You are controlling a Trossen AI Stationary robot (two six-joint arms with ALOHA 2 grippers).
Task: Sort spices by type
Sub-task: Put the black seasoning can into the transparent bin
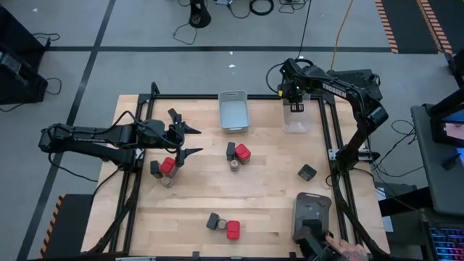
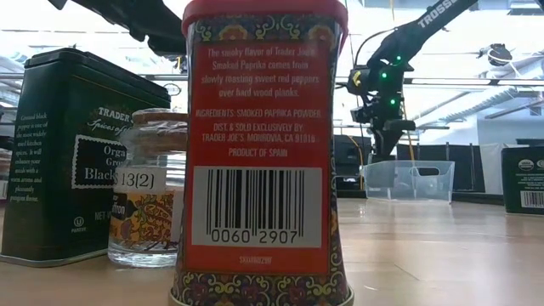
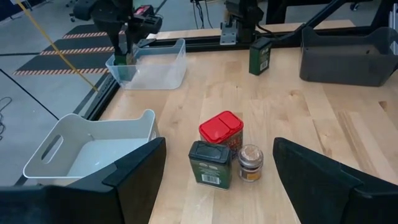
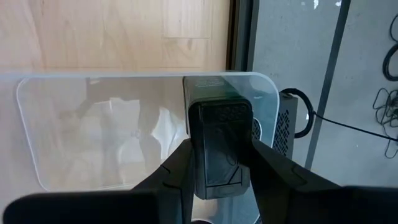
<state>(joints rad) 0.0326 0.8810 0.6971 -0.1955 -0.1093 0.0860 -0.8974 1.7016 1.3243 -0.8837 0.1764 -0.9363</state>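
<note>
Wood tabletop (image 1: 268, 181) w/ black frame rails, grey floor around it. From my station I see the right gripper (image 4: 219, 163) poised over the clear bin (image 1: 296, 116) at the far right edge, clenched on a dark tin (image 4: 217, 140); the tin hangs upright above the bin's interior. Left gripper (image 1: 190, 141) sits released, fingers spread wide, just beside a cluster of 3 spices near the left edge: red-capped tin (image 1: 168, 165), dark tin, round jar. Center cluster (image 1: 236, 154) holds another 3: red-cap (image 3: 221, 129), dark green tin (image 3: 211, 163), brown-top jar (image 3: 250, 162), all upright and touching or nearly so. 3rd cluster (image 1: 223, 225) sits near the front edge; it fills the low view. 1 lone dark tin (image 1: 307, 172) stands toward the right side. Grey bin (image 1: 233, 110) at far center, dark grey bin (image 1: 312, 214) front right, w/ a person's hand (image 1: 346, 250) next to it.
</note>
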